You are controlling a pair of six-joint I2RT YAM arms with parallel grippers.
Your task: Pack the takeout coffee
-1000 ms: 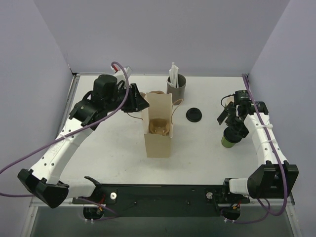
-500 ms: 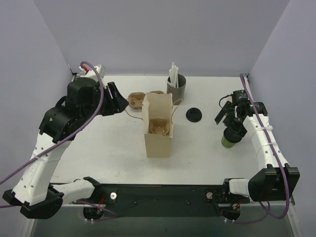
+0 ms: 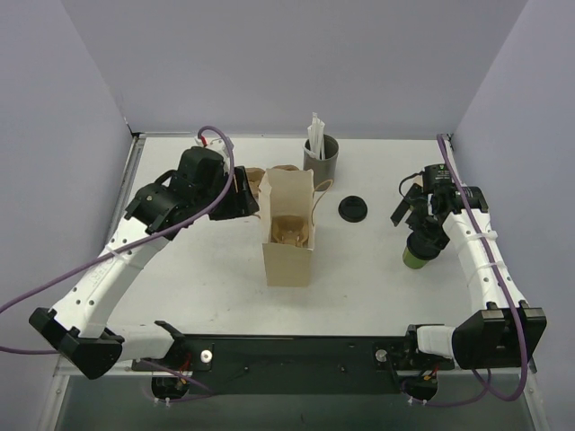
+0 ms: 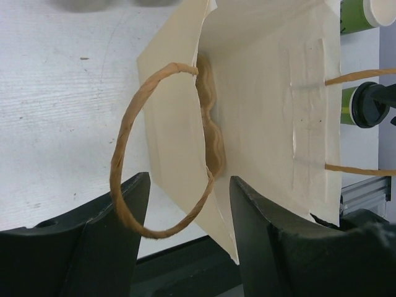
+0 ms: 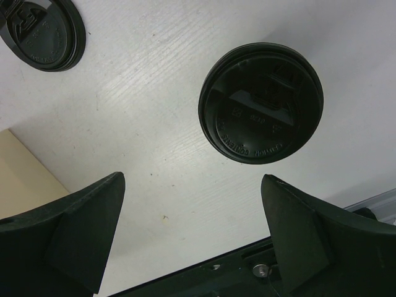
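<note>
Right wrist view puts our right hand (image 5: 192, 185) above the cup (image 3: 414, 259), fingers spread wide to either side and grasping nothing; the cup stands upright on the desk (image 3: 207, 269) at the right side, well apart from the bag (image 3: 289, 260), with its black lid (image 5: 260, 102) on. Our left hand (image 4: 190, 180) is released too, its fingers flanking the lower end of the bag's near handle (image 4: 116, 167) without pinching it. We judge the step in hand to be closing the left hand on the bag's near handle while the right hand waits over the cup. To pick up the cup well, we should centre the right hand over the lid first, since the cup sits toward one finger, then drop low enough to close on the paper wall below the rim, gently, so that the lid is not popped. We should keep it upright, clear the bag's top edge, and steer wide of the spare lid (image 3: 353, 209).
</note>
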